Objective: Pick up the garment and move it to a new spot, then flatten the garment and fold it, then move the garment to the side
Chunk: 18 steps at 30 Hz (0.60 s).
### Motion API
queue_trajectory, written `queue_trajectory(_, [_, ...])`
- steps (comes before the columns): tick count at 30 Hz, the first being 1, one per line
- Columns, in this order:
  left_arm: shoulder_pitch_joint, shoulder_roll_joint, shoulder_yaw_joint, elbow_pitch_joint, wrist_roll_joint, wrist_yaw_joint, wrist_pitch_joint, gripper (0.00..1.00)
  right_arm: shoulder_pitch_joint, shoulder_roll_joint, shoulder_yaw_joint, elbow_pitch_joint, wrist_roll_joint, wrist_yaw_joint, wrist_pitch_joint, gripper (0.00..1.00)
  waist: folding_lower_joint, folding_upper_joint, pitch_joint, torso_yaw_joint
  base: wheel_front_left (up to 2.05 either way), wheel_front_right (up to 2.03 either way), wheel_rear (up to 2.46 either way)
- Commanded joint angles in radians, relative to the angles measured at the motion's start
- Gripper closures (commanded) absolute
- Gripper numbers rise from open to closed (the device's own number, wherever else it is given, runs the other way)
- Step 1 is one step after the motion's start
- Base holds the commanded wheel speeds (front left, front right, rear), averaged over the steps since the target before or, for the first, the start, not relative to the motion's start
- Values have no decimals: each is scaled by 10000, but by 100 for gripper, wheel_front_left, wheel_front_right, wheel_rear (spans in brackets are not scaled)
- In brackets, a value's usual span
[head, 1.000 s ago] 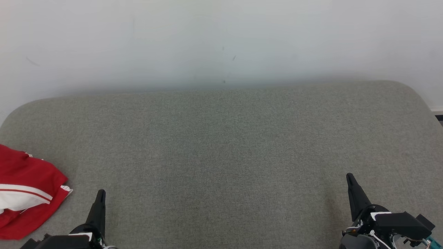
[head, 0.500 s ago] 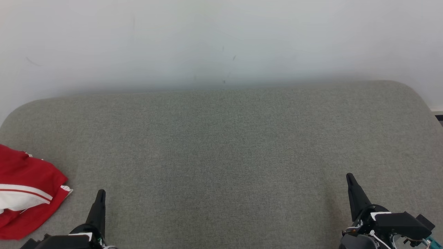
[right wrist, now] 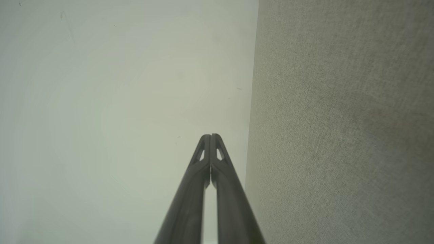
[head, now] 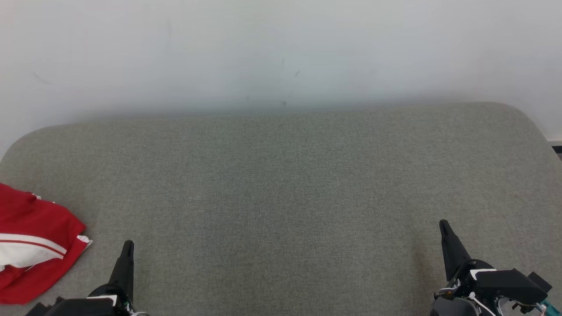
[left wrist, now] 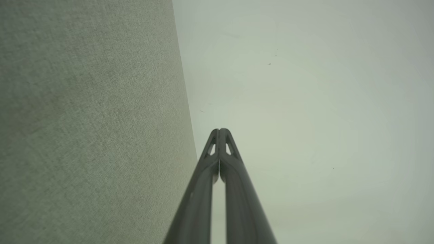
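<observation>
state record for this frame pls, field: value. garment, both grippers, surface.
garment: red with a white band, lying on the cushion's near left, partly cut off by the picture's edge
left gripper: jaws shut, empty, right of the garment, apart from it
right gripper: jaws shut, empty, near right
cushion: grey fabric, against a pale wall
held: nothing

Setting, as I see it in the head view: a pale, evenly lit wall [head: 281,52] bearing a few small dark marks [head: 284,103]. Before it lies a grey woven-fabric pad [head: 281,175] with rounded far corners, its far edge running along the wall.
</observation>
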Motion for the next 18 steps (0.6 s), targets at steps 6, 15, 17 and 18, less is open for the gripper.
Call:
queue_trajectory(6, [-78, 35, 26, -37, -52, -31, 1, 100, -72, -5, -2, -19, 13, -21, 27, 100, 0, 0, 0, 0, 0, 0, 0])
queue_trajectory(15, [-78, 35, 28, -37, -52, -31, 0, 100, -72, -5, -2, -19, 13, -21, 27, 100, 0, 0, 0, 0, 0, 0, 0])
queue_trajectory(17, [-78, 35, 29, -37, -52, -31, 0, 100, -72, -5, -2, -19, 13, -21, 27, 100, 0, 0, 0, 0, 0, 0, 0])
queue_trajectory(18, [-78, 35, 26, -37, -52, -31, 0, 100, -72, -5, -2, -19, 13, -21, 27, 100, 0, 0, 0, 0, 0, 0, 0])
